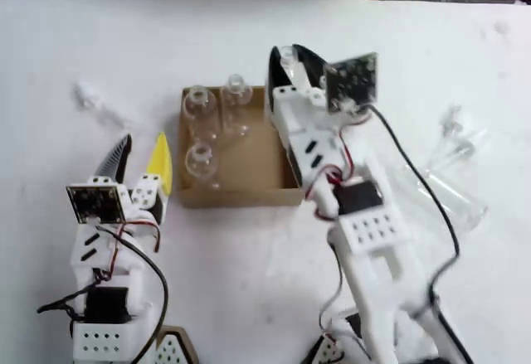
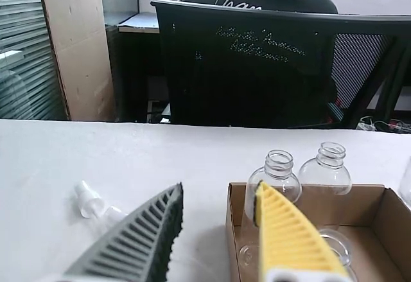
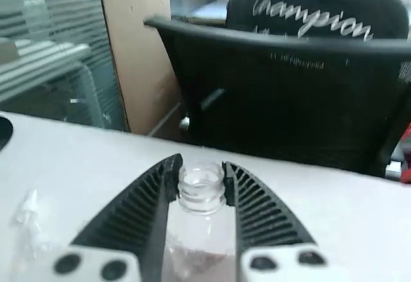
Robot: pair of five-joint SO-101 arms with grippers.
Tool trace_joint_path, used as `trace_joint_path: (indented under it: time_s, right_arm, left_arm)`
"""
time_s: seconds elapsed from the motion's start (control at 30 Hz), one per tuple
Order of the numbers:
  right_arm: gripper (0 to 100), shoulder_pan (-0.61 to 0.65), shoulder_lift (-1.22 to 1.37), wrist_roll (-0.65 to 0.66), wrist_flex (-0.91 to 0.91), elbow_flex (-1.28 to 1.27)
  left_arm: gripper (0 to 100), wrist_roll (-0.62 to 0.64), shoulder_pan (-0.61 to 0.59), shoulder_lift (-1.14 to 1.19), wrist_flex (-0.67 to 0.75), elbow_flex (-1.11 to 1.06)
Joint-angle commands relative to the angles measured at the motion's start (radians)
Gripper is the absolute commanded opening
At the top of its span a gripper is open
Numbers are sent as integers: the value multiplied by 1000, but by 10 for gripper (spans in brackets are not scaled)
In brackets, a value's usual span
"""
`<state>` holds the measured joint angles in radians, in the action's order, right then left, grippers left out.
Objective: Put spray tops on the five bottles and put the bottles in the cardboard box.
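Observation:
An open cardboard box (image 1: 249, 183) sits mid-table with three clear uncapped bottles standing in it (image 1: 197, 103) (image 1: 235, 94) (image 1: 200, 161). My right gripper (image 1: 293, 59) is at the box's far right corner, shut on the neck of another clear uncapped bottle (image 3: 201, 189), held upright between the black fingers. My left gripper (image 1: 143, 142) stands open just left of the box, nothing between its grey and yellow fingers (image 2: 289, 237). From it I see the box rim (image 2: 302, 191) and two bottle necks (image 2: 278, 174) (image 2: 325, 169). A clear spray top (image 1: 95, 103) lies at far left.
On the right side of the table lie more clear parts: a spray top (image 1: 452, 123) and a bottle on its side (image 1: 452, 191). The right arm's cable (image 1: 415, 173) loops over that area. Beyond the table's far edge stands a black mesh chair (image 2: 257, 63).

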<state>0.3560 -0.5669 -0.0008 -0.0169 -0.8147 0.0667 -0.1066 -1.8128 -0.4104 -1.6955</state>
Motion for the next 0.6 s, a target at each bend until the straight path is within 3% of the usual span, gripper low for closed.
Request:
trace_joint_path:
  time_s: [0.0,0.57]
  right_arm:
    - [15,-13,108,0,-111,8]
    - [15,-50,456,-2,-429,8]
  left_arm:
    - [176,-14,5,-7,21,3]
    - [176,-14,5,-8,21,3]
